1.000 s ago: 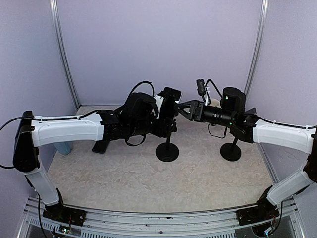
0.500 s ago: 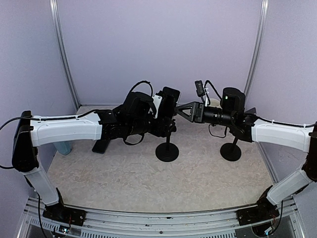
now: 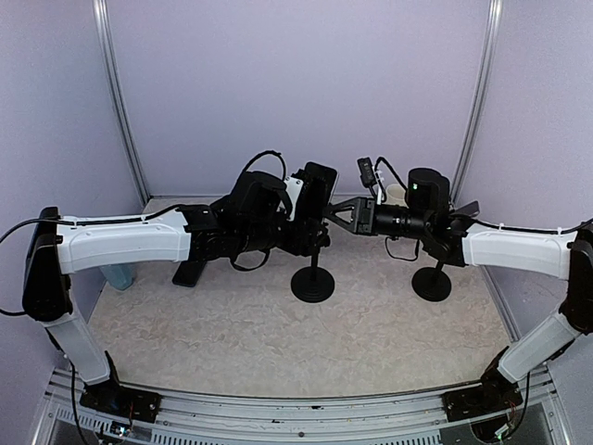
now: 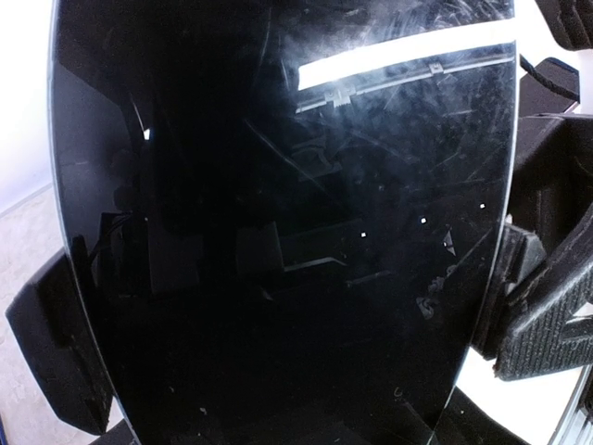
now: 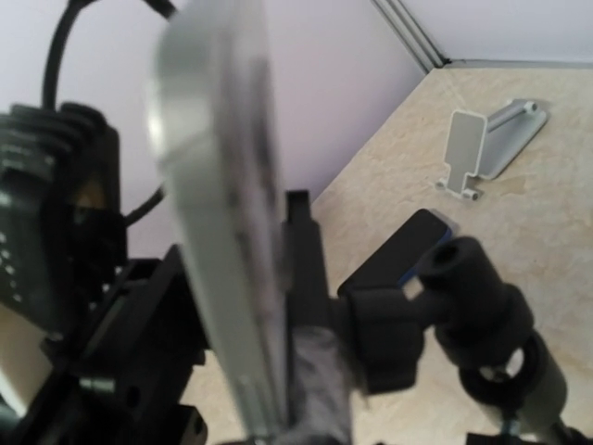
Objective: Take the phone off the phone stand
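1. Lavender-walled booth, beige marbled table [image 3: 278,362]. The phone stand [image 3: 313,283] sits mid-table, toward the far edge; the phone [image 3: 320,183] is up in its cradle [image 5: 301,278].
2. Left gripper [image 4: 292,334]: spread wide across the phone, fingers [image 4: 547,324] against both side edges; reads as a grip.
3. Right gripper [image 3: 330,213]: pinched narrow just beside the phone, at the cradle; you cannot tell whether it clamps anything.
4. Watch: pull before the stand is braced and it tips or drags along.
5. Watch: smooth edges, a skewed lift could let the phone slip.
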